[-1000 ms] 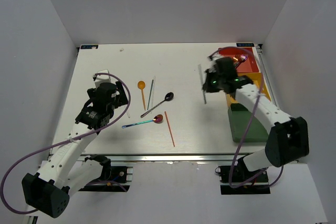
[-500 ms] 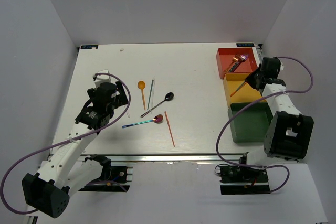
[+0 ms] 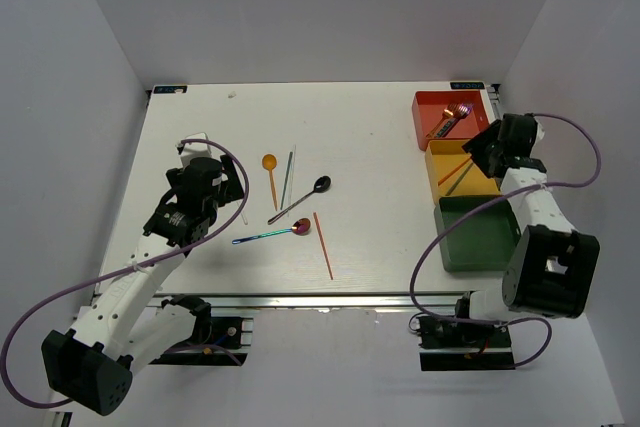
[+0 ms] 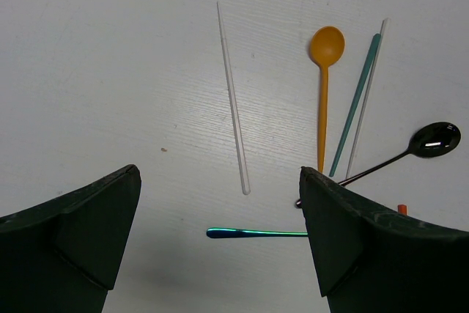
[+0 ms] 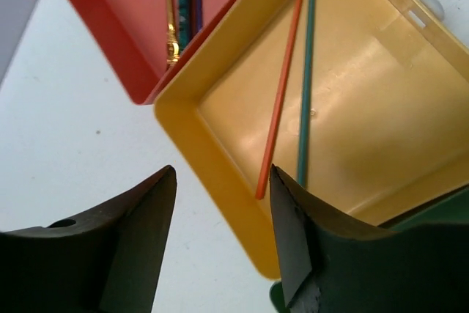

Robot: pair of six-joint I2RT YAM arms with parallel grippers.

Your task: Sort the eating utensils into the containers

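Note:
My right gripper point(image 3: 481, 155) point(image 5: 221, 170) hangs open over the back part of the yellow container point(image 3: 433, 163) point(image 5: 366, 108), holding nothing. An orange chopstick point(image 3: 454, 169) point(image 5: 280, 100) and a teal chopstick point(image 3: 463, 180) point(image 5: 305, 86) lie loose inside it. The red container point(image 3: 428, 107) point(image 5: 124, 5) behind holds gold and purple utensils point(image 3: 450, 119) point(image 5: 174, 34). My left gripper point(image 3: 222, 190) point(image 4: 220, 174) is open above the table. Below it lie a white chopstick point(image 4: 233, 100), an orange spoon point(image 3: 271, 177) point(image 4: 322, 86) and an iridescent spoon point(image 3: 275, 235) point(image 4: 256, 233).
The dark green container point(image 3: 475, 237) sits nearest to me in the row. On the table's middle lie a teal chopstick point(image 3: 287, 177) point(image 4: 357, 104), a black spoon point(image 3: 300, 200) point(image 4: 429, 141) and a red chopstick point(image 3: 323, 245). The right arm's cable loops over the green container.
My right arm swung from the table's middle to the yellow container with a teal chopstick, then opened; that chopstick now lies in the container beside the orange one. The left arm stayed still.

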